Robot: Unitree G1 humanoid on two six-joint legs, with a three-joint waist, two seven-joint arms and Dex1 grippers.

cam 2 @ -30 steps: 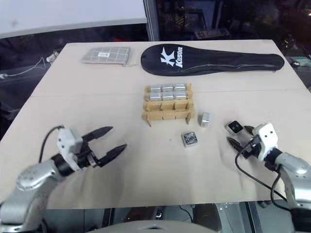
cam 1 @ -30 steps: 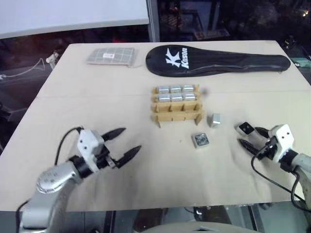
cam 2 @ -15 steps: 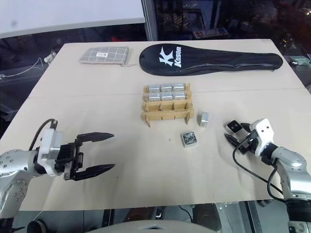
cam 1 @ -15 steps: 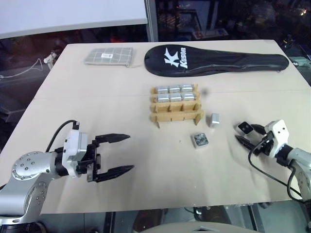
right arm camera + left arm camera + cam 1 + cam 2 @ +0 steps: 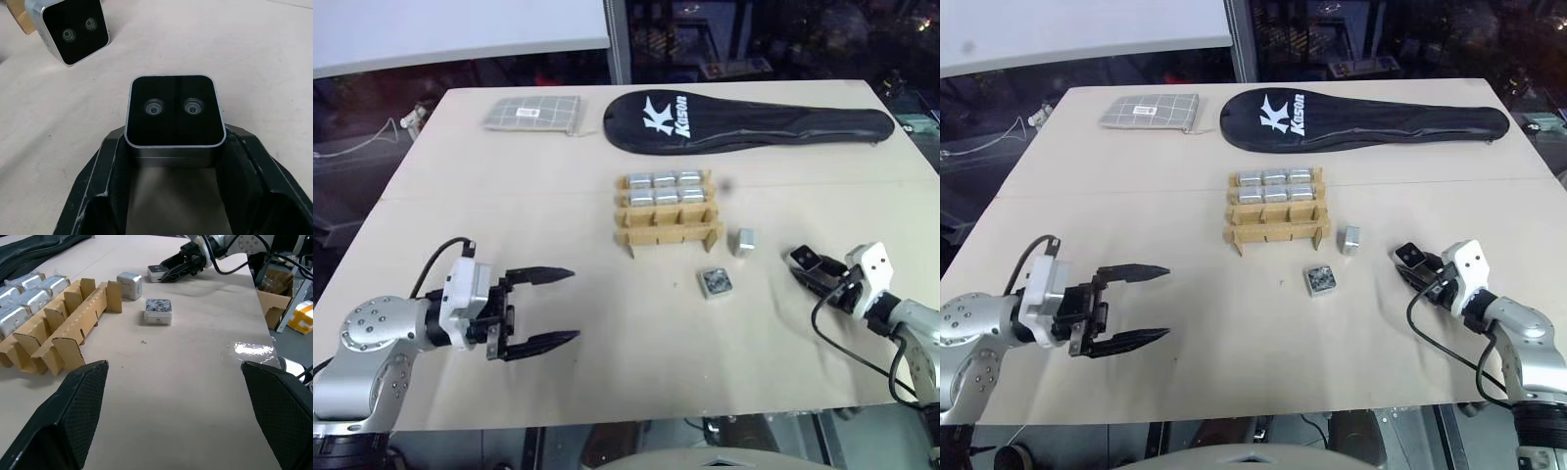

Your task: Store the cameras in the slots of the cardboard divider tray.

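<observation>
The table (image 5: 558, 392) is faced with a matt, pale wood-like board, with one glossy patch seen in the left wrist view. The cardboard divider tray (image 5: 671, 227) is made of brown corrugated cardboard with raw cut edges. The cameras (image 5: 665, 188) in its slots are cased in brushed silver-grey metal. The camera (image 5: 174, 113) between the right gripper's (image 5: 171, 161) fingers is fronted by a glossy black face. The fingers (image 5: 73, 411) of the left gripper are covered in finely textured matt black material. The black racket cover (image 5: 744, 119) appears as smooth fabric, the checked pouch (image 5: 533, 113) as woven cloth.

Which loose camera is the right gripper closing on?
The rightmost camera, between the right gripper's fingers; the other two loose ones lie nearer the tray, untouched.
</observation>
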